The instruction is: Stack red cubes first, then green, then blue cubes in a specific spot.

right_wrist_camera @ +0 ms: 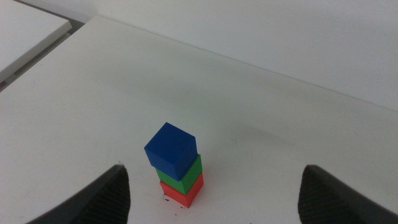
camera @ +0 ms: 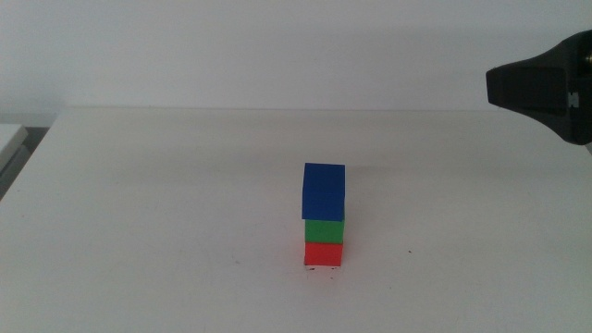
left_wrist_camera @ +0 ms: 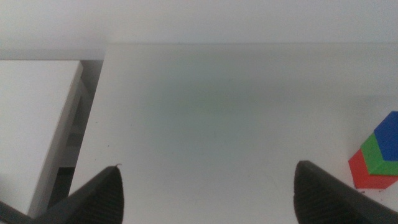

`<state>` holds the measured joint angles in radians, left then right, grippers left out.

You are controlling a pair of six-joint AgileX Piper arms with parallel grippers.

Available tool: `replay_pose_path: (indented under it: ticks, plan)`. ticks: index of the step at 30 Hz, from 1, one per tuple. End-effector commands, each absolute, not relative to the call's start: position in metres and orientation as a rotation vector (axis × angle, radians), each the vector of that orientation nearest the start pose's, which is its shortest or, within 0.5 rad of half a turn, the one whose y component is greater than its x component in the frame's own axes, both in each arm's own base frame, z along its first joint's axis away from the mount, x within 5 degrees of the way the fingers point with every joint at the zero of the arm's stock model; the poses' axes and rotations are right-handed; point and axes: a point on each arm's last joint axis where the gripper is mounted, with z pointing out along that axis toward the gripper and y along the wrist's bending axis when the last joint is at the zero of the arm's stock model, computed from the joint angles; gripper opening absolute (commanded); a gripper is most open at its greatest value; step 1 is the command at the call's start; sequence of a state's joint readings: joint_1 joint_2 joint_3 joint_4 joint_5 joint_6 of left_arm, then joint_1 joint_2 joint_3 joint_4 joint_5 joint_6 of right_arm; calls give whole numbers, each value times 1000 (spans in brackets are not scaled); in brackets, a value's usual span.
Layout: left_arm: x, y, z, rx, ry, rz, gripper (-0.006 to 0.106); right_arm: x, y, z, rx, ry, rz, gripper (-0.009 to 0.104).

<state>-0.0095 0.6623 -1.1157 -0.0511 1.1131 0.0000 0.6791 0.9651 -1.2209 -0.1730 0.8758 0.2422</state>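
Note:
The red cube (camera: 324,253) sits on the white table with the green cube (camera: 325,230) on it and the blue cube (camera: 324,191) on top, turned slightly. Faint black scribbles of the marked spot (camera: 324,269) show at the red cube's base. The stack also shows in the left wrist view, red (left_wrist_camera: 371,175), green (left_wrist_camera: 373,154), blue (left_wrist_camera: 388,135), and in the right wrist view, blue (right_wrist_camera: 171,147), green (right_wrist_camera: 186,173), red (right_wrist_camera: 185,192). My right gripper (right_wrist_camera: 213,169) is open and empty, raised above and to the right of the stack. My left gripper (left_wrist_camera: 208,169) is open and empty, away to the stack's left.
The right arm's black body (camera: 541,88) hangs at the upper right of the middle view. A lone dark speck (camera: 413,251) lies right of the stack. The table's left edge (camera: 28,148) borders a gap, with another white surface (left_wrist_camera: 31,124) beyond it.

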Motion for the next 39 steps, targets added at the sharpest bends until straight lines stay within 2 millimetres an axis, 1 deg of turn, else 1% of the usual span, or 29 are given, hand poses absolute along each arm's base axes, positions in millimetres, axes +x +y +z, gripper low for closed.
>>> replay_pose_path:
  ticks: [1,3,5,7,9,10,11,12,13,15,18,21,22,23,28,31,35,38,39]
  plan:
    - [82,-6,427,11,2104,-78,94,147,101,437,-492,2042,339,93]
    - [85,-5,426,8,2074,-78,94,146,101,437,-491,2043,342,93]
    - [90,-5,421,4,2031,-77,94,148,103,432,-496,2041,340,93]
    - [96,-5,411,-2,1972,-76,94,149,105,424,-494,1988,372,93]
    - [100,-4,395,-8,1912,-74,94,150,105,417,-468,1875,427,93]
    - [99,-4,387,-11,1879,-73,94,151,105,409,-444,1805,466,93]
    - [97,-4,381,-13,1850,-72,94,151,103,409,-418,1726,495,93]
    - [96,-4,372,-16,1821,-71,94,151,101,404,-385,1645,522,93]
    - [93,-3,363,-18,1796,-70,94,152,98,398,-348,1574,545,93]
    - [87,-3,345,-21,1772,-69,94,150,88,381,-254,1504,588,93]
    - [74,-3,317,-22,1775,-68,94,140,67,352,-147,1537,557,93]
    - [62,-3,292,-21,1767,-68,94,123,50,327,-100,1545,507,93]
    - [58,-3,286,-21,1760,-69,94,116,44,316,-85,1546,491,93]
    - [55,-3,281,-21,1750,-68,94,109,40,310,-74,1541,475,93]
    - [46,-3,250,-21,1733,-68,94,81,16,270,-41,1588,271,93]
    - [45,-3,229,-22,1739,-68,94,70,7,248,32,1601,190,93]
    - [52,-2,206,-29,1722,-64,94,61,1,223,110,1589,131,93]
    - [56,-2,193,-33,1702,-61,94,56,-1,210,142,1560,130,93]
    - [56,-2,196,-33,1678,-61,94,56,-1,205,144,1570,130,93]
